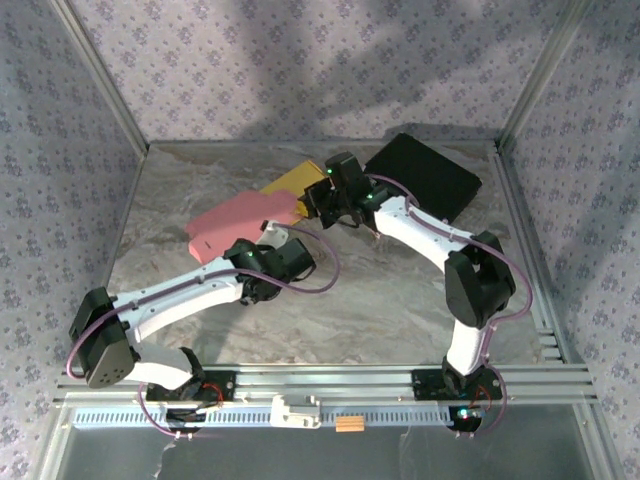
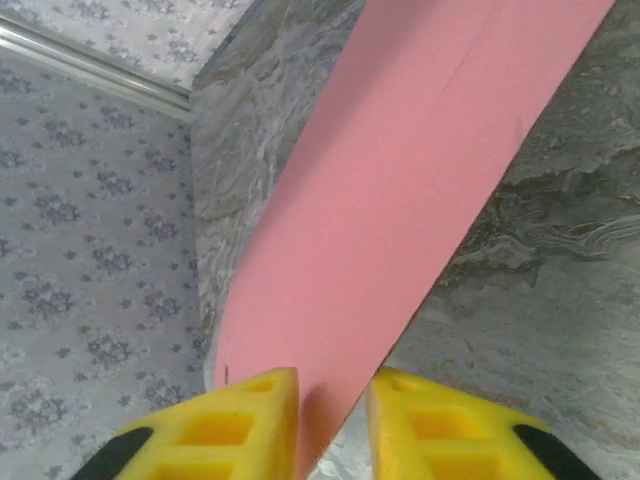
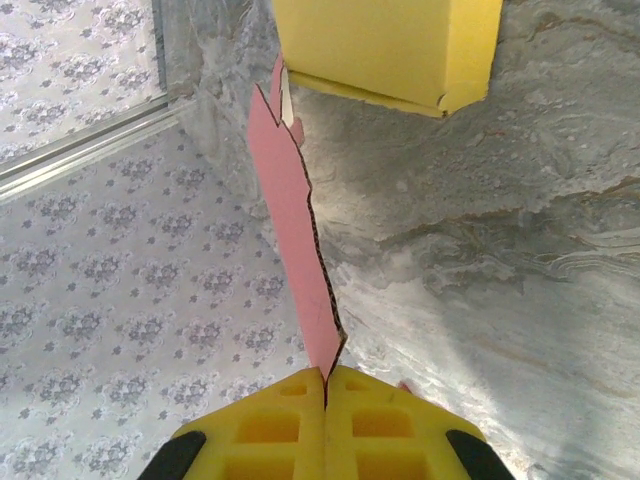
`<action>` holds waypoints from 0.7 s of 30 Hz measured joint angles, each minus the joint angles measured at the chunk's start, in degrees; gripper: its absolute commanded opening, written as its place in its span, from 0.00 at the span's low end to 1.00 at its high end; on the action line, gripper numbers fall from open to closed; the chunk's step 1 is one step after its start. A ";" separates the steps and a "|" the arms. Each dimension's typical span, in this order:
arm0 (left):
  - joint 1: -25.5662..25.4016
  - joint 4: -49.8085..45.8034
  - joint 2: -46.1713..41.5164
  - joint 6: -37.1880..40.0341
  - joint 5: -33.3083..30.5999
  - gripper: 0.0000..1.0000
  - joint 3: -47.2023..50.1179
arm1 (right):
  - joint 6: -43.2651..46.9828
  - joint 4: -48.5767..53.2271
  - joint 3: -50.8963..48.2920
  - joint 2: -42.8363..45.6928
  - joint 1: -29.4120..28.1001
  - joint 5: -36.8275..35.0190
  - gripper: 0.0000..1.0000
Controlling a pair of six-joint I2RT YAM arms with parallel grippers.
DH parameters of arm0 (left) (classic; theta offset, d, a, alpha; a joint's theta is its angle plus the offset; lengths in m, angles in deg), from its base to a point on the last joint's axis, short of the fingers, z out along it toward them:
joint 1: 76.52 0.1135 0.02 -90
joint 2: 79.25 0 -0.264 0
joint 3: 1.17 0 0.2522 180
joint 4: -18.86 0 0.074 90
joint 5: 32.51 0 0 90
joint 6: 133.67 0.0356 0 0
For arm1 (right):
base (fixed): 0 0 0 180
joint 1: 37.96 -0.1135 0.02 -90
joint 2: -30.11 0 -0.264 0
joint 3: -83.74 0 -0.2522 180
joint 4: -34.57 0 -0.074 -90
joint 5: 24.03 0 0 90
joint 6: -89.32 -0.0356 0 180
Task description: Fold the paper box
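Pink paper box point(image 1: 240, 222) is flattened, held up off the marble table point(image 1: 400, 310) at the left-centre, between the two arms, tilted, with its far end near the yellow box point(image 1: 292, 182). Right gripper point(image 3: 325, 385) is clamped on the pink paper box: in the right wrist view the yellow fingers point(image 3: 265, 425) are pressed together with the cardboard edge-on between them, corrugated edge visible, and the sheet rises away from the tips toward the yellow box at the top of that view. Left gripper point(image 2: 333, 400) is at the other end of the sheet. In the left wrist view its two yellow fingertips point(image 2: 250, 420) stand a little apart, with a narrow corner of the pink sheet running down into the gap. The left fingertip looks to touch the sheet, but can't tell if the jaws actually pinch it. From there the broad pink face runs up and to the right across the view, marble surface on the right, patterned wall point(image 2: 90, 230) on the left. Black flat item point(image 1: 425, 175) lies at the far right of the table, apart from the boxes.
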 measured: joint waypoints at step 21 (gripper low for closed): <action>8.02 -6.88 -9.64 1.84 4.87 0.00 -21.90 | 21.14 12.50 24.02 3.61 9.07 -2.71 0.60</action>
